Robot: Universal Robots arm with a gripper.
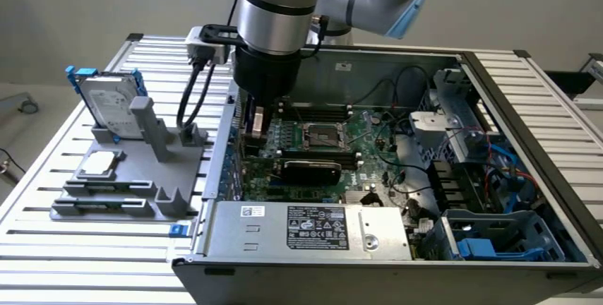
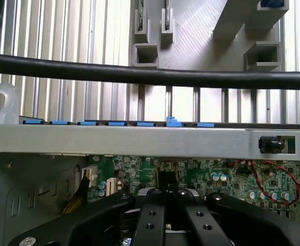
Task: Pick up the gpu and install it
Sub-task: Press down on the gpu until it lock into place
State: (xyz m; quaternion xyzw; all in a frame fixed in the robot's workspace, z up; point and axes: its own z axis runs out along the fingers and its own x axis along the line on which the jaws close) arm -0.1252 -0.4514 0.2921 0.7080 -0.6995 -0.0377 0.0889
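Jaws point(image 2: 171, 215) pressed together, low inside computer case point(image 1: 527, 135), over motherboard point(image 1: 372, 132) near rear wall. Gpu point(image 1: 309, 171) seated on motherboard, just beside jaws, toward power supply point(image 1: 311, 226). Judgement: press evenly along card's top edge, keep board upright. Long axis runs across case, bracket end toward rear wall.

An open computer case point(image 1: 527, 178) lies on the slatted metal worktop point(image 1: 56, 248), its green motherboard point(image 1: 325, 139) exposed and a silver power supply point(image 1: 311, 227) along its near wall. Beside it, toward the exterior view's left, a grey holder point(image 1: 123, 192) carries an upright blue-framed hard drive point(image 1: 109, 104) and a small square silver chip point(image 1: 102, 164).
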